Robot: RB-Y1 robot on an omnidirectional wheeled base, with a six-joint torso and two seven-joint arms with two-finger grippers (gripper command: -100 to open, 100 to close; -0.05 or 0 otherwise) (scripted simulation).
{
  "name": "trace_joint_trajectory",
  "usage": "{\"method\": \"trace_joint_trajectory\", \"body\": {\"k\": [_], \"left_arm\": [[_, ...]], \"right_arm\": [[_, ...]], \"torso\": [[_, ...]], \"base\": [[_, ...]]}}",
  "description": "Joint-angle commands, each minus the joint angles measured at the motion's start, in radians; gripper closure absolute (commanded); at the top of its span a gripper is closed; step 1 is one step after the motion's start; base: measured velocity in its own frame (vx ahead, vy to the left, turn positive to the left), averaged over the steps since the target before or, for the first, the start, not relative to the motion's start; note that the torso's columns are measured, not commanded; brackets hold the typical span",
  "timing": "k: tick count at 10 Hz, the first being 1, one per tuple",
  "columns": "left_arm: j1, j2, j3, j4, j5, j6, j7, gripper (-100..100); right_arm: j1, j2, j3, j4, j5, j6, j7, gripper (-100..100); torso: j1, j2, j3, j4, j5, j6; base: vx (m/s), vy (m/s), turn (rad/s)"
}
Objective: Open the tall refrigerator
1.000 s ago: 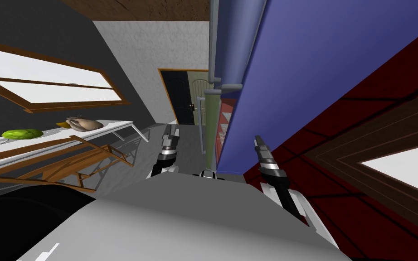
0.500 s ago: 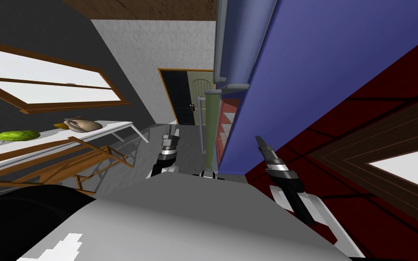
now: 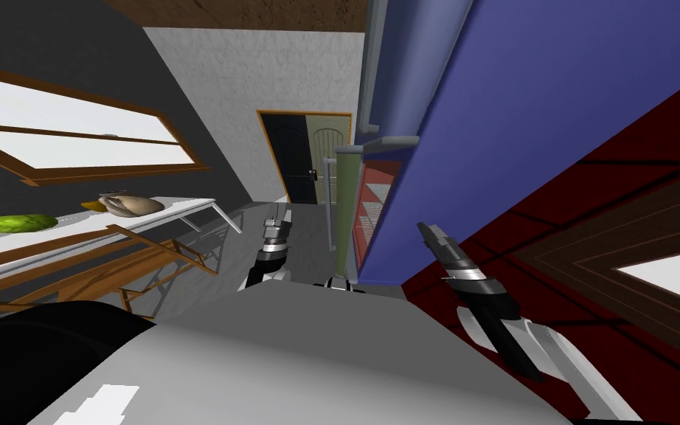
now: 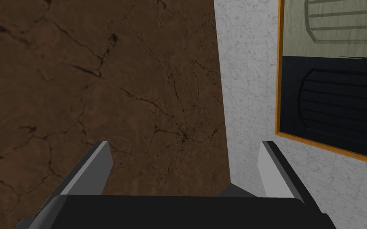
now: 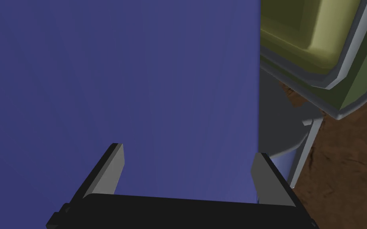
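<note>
Red wall (image 3: 626, 206) at right, blue refrigerator (image 3: 523, 111) just ahead, green door (image 3: 344, 214) seemingly ajar; our right gripper (image 5: 186, 153) faces its blue flank, left gripper (image 4: 184, 149) hangs clear, both spread wide and empty, so we'd best reach round to the door's edge.

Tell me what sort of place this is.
Most likely a home kitchen: a tall blue refrigerator stands close on my right, and a white table by the window carries a roast bird and a green vegetable.
</note>
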Motion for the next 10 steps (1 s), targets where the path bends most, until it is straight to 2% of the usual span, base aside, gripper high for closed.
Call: {"method": "trace_joint_trajectory", "body": {"k": [1, 2, 3, 4, 5, 6, 7, 8, 9, 10], "left_arm": [[0.000, 0.000, 0.000, 0.000, 0.000, 0.000, 0.000, 0], [0.000, 0.000, 0.000, 0.000, 0.000, 0.000, 0.000, 0], [0.000, 0.000, 0.000, 0.000, 0.000, 0.000, 0.000, 0], [0.000, 0.000, 0.000, 0.000, 0.000, 0.000, 0.000, 0], [0.000, 0.000, 0.000, 0.000, 0.000, 0.000, 0.000, 0], [0.000, 0.000, 0.000, 0.000, 0.000, 0.000, 0.000, 0], [0.000, 0.000, 0.000, 0.000, 0.000, 0.000, 0.000, 0], [0.000, 0.000, 0.000, 0.000, 0.000, 0.000, 0.000, 0], [0.000, 0.000, 0.000, 0.000, 0.000, 0.000, 0.000, 0], [0.000, 0.000, 0.000, 0.000, 0.000, 0.000, 0.000, 0]], "right_arm": [[0.008, -0.035, -0.045, -0.010, 0.077, -0.003, 0.001, -100], [0.017, -0.065, -0.085, -0.021, 0.109, -0.006, 0.001, -100], [0.017, -0.065, -0.085, -0.021, 0.136, -0.006, 0.001, -100], [0.026, -0.096, -0.126, -0.030, 0.167, -0.009, 0.000, -100], [0.026, -0.096, -0.126, -0.030, 0.194, -0.009, 0.000, -100], [0.035, -0.127, -0.167, -0.039, 0.225, -0.013, -0.001, -100], [0.035, -0.127, -0.167, -0.039, 0.251, -0.013, -0.001, -100], [0.042, -0.157, -0.207, -0.047, 0.283, -0.016, -0.002, -100], [0.042, -0.157, -0.207, -0.047, 0.308, -0.016, -0.002, -100], [0.050, -0.186, -0.247, -0.054, 0.341, -0.020, -0.004, -100]], "torso": [[0.001, -0.001, 0.000, 0.000, 0.000, 0.000], [0.000, -0.001, 0.000, 0.000, 0.000, 0.000], [0.000, 0.000, 0.000, 0.000, 0.000, 0.000], [0.000, 0.000, 0.000, 0.000, 0.000, 0.000], [0.001, 0.000, 0.000, 0.000, 0.000, 0.000], [0.000, -0.001, -0.001, 0.000, 0.000, 0.000], [0.001, -0.002, -0.001, -0.001, 0.000, 0.000], [-0.001, -0.001, -0.001, 0.000, 0.000, 0.000], [-0.001, 0.000, 0.000, 0.000, 0.000, 0.000], [-0.001, 0.001, 0.000, 0.000, 0.000, 0.000]], "base": [[0.014, 0.075, -0.011], [-0.004, 0.082, -0.014], [0.001, 0.074, -0.013], [0.006, 0.096, -0.010], [0.013, 0.078, -0.009], [0.034, 0.092, -0.004], [0.026, 0.074, -0.005], [0.012, 0.069, 0.002], [0.007, 0.065, -0.001], [0.006, 0.093, 0.010]]}}
